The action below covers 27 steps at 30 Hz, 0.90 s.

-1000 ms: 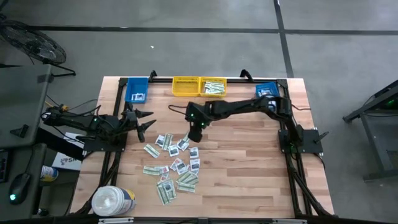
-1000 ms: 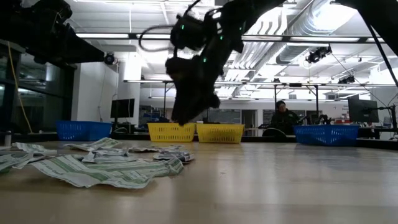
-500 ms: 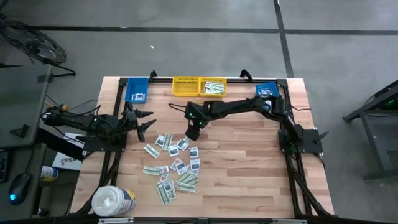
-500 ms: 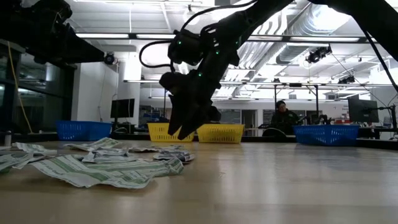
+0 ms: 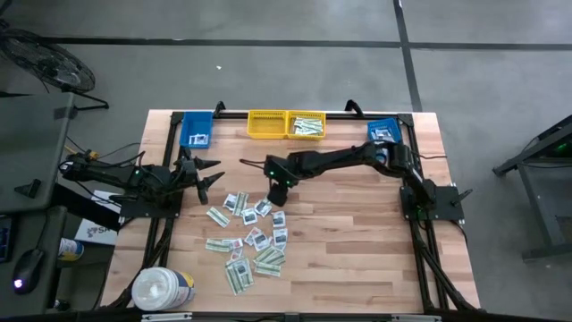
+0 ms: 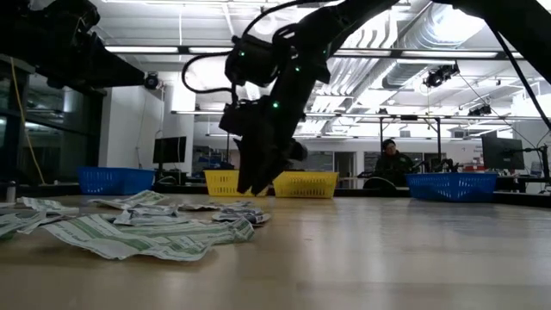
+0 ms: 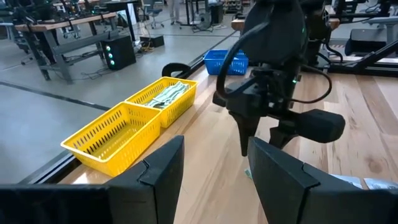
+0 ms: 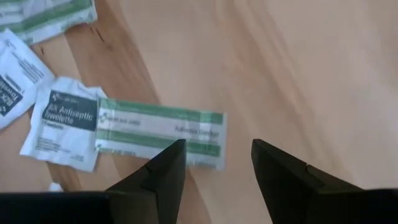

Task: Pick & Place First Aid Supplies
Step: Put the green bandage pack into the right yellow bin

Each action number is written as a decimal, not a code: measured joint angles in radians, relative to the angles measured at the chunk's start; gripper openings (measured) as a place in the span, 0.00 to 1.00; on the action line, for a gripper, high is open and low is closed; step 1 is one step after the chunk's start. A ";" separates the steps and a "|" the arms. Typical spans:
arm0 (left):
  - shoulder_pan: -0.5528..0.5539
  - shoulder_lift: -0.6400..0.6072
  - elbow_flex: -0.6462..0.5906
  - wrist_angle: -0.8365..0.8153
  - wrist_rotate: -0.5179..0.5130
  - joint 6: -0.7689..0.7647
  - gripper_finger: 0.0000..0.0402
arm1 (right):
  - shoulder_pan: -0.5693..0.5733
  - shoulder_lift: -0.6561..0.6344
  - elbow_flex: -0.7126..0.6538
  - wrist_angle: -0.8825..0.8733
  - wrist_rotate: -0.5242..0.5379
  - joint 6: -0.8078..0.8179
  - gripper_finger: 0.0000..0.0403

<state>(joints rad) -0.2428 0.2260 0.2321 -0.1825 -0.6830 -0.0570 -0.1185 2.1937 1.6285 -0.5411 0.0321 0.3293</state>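
Dozens of flat paper packets (image 5: 250,237), wood-plank table (image 5: 357,241)

a pale wooden plank table (image 5: 357,233) carries everything here. along its far edge stand four bins: a blue bin (image 5: 197,130) at the left, two yellow bins side by side in the middle, the left one (image 5: 266,124) looking empty and the right one (image 5: 307,124) holding green-white strips, and another blue bin (image 5: 383,131) at the right. a loose scatter of first aid packets (image 5: 250,234) lies flat on the wood left of centre, long green-white strips mixed with squarish white ones, several overlapping. one green-white strip (image 8: 160,131) lies touching a white antiseptic towelette packet (image 8: 64,126). a big white round tub (image 5: 163,289) sits at the near left corner.
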 joint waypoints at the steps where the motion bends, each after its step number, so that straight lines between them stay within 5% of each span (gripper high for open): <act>1: 0.000 0.000 0.000 0.000 0.000 0.000 0.44 | 0.002 0.000 0.006 -0.003 0.009 -0.007 0.44; 17: 0.000 0.000 0.000 -0.005 0.001 0.000 0.44 | 0.015 0.109 0.085 -0.050 0.042 -0.017 0.43; 27: 0.000 0.000 0.000 -0.007 0.000 0.000 0.44 | 0.009 0.113 0.070 -0.091 0.019 -0.021 0.23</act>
<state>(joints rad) -0.2426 0.2260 0.2325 -0.1895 -0.6827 -0.0570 -0.1093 2.3066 1.6983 -0.6319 0.0507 0.3083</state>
